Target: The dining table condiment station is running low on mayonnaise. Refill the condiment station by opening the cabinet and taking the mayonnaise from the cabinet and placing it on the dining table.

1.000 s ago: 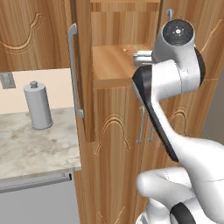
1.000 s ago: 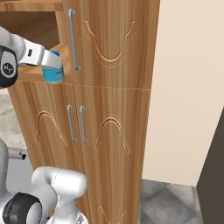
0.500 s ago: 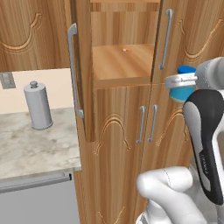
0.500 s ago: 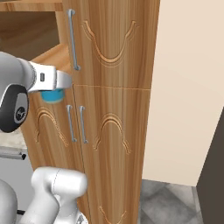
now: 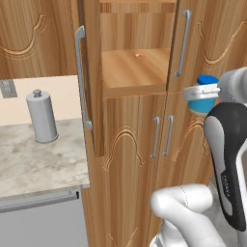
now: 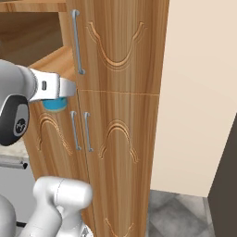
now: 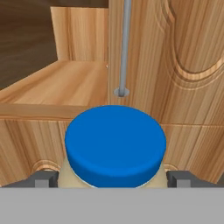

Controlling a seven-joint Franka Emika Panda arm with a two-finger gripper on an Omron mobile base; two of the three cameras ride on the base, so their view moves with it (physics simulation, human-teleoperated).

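Note:
The mayonnaise, a small jar with a blue lid and cream body, hangs in the air in front of the cabinet, just right of its open shelf and level with the shelf's front edge. My gripper is shut on the jar, one finger on each side of the body, as the fingertips show in the hand view. In the right base view the jar peeks out under the gripper. The cabinet's upper left door stands open; the upper right door is shut. The dining table is out of view.
A grey canister stands on a marbled counter left of the cabinet. The lower cabinet doors are shut. A small orange speck lies on the shelf. A beige wall lies to the cabinet's right.
The arm has drawn back from the shelf with the jar in its grip, moving it out of the cabinet and to the right in the left base view.

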